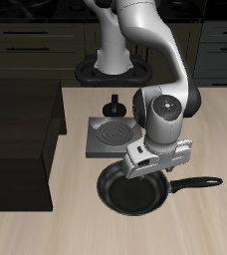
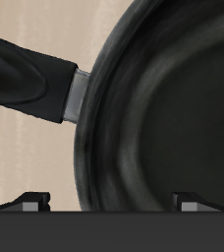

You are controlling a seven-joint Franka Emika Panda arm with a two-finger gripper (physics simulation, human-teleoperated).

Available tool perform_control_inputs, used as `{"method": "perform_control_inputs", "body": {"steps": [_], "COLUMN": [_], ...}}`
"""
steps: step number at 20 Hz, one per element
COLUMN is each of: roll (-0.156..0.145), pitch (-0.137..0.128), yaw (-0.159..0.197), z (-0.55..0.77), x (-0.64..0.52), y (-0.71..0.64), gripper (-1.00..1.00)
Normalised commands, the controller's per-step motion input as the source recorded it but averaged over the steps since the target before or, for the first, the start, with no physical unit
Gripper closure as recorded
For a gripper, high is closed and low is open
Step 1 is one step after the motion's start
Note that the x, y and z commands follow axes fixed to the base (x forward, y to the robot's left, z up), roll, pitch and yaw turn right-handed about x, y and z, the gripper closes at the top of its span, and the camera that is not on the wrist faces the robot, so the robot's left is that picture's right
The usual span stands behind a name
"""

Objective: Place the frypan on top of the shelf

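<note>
The frypan is a round black shallow pan that rests on the table near its front edge, with its long black handle pointing sideways. My gripper hangs just above the pan's rim, close to where the handle joins. In the wrist view the pan and the handle fill the frame. My gripper is open, its fingertips wide apart and touching nothing. The shelf is a large dark boxy unit beside the pan, and its flat top is bare.
A grey square burner plate with a spiral coil lies just behind the pan. A small black knob stands farther back. Dark drawer cabinets line the back behind the robot's base.
</note>
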Motion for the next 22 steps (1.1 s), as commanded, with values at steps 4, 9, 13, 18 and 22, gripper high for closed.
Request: {"method": "perform_control_inputs", "body": {"steps": [4, 9, 13, 18, 22], "roll": [0.007, -0.009, -0.011, -0.020, -0.014], "pitch": [0.068, -0.002, -0.014, -0.041, -0.048], "yaw": [-0.017, -0.010, 0.002, 0.000, 0.037], "z": [-0.41, 0.03, 0.10, 0.24, 0.30], "x": [-0.06, -0.02, 0.00, -0.01, -0.05], "y": [-0.06, -0.27, -0.20, -0.21, -0.08], "gripper": [1.00, 1.00, 1.00, 1.00, 1.00]}}
